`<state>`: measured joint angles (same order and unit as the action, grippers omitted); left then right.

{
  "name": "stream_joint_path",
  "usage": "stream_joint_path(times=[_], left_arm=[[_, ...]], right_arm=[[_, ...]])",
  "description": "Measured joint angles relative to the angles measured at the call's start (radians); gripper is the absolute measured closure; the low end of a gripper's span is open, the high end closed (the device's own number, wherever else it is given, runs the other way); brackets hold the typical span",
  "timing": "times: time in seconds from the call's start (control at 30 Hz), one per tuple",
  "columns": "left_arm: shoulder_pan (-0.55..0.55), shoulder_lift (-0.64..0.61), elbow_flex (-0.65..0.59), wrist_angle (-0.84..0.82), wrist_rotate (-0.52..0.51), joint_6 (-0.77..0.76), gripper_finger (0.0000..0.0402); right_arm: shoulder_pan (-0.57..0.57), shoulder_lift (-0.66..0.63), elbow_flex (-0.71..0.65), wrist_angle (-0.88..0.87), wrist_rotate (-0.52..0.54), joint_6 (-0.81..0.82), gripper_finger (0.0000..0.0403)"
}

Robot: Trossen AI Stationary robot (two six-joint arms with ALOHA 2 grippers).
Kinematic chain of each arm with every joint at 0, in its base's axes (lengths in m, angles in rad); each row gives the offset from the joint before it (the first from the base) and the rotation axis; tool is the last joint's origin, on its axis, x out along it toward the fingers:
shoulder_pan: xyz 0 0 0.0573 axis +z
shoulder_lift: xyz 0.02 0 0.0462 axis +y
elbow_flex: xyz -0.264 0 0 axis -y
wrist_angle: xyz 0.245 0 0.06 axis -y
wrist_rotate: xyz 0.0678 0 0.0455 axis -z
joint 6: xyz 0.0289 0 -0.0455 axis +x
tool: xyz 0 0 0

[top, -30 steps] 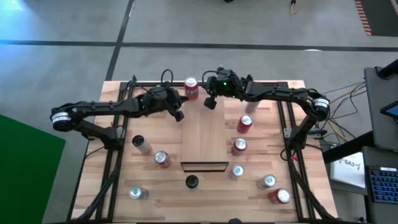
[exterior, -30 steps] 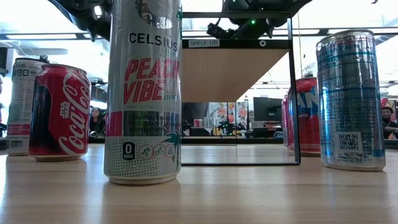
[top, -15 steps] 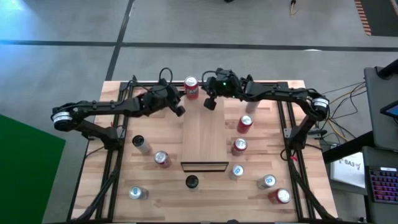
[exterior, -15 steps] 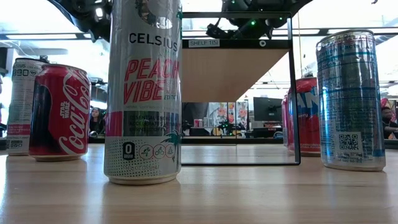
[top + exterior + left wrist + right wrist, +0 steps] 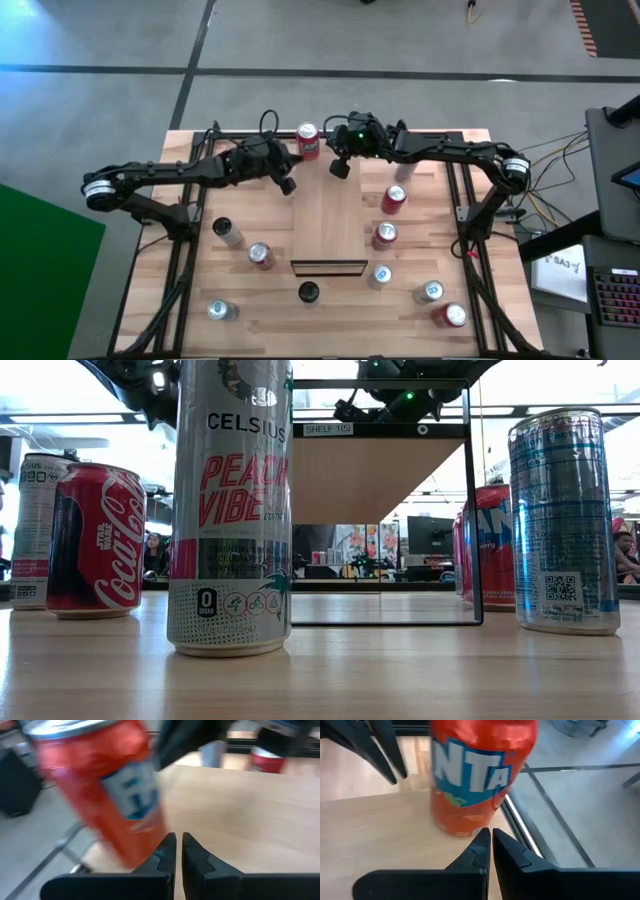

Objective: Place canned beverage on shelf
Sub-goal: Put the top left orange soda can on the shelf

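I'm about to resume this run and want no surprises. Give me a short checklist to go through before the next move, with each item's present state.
1. Orange can upright at the shelf's far end: ok.
2. Left pincer shut and holding nothing, just short of the can: ok.
3. Right pincer shut and holding nothing, facing the same can: ok.
4. Either pincer ready to grasp: not ok, both must open first.
5. Top of the shelf free of other cans: ok.
6. Whether the can stands on the shelf or on the table behind it: on the shelf.
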<state>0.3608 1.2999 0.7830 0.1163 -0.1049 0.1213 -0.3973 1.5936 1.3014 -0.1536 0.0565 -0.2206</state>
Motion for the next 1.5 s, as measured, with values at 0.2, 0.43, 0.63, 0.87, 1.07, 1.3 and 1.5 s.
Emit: stream_joint_path(times=[0.2,0.43,0.63,0.87,1.07,1.3,1.5], left_arm=[[0.000,0.000,0.000,0.003,0.035,0.019,0.0402],[0.001,0.001,0.000,0.013,0.035,0.053,0.0402],[0.002,0.001,0.000,0.024,0.034,0.064,0.0402],[0.008,0.007,0.000,0.035,-0.034,0.065,0.0402],[0.017,0.037,0.000,0.072,-0.035,0.048,0.0402],[0.026,0.055,0.000,0.075,-0.044,0.021,0.0402],[0.028,0.057,0.000,0.074,-0.090,0.018,0.0402]], right_arm=[[0.004,-0.001,0.000,0.004,-0.189,0.005,0.0392],[0.017,0.032,0.000,0.105,-0.215,0.025,0.0392],[0.019,0.051,0.000,0.164,-0.214,0.039,0.0392],[0.019,0.052,0.000,0.194,-0.213,0.049,0.0392],[0.019,0.053,0.000,0.197,-0.209,0.053,0.0392],[0.019,0.071,0.000,0.198,-0.167,0.044,0.0392],[0.019,0.079,0.000,0.198,-0.159,0.037,0.0392]])
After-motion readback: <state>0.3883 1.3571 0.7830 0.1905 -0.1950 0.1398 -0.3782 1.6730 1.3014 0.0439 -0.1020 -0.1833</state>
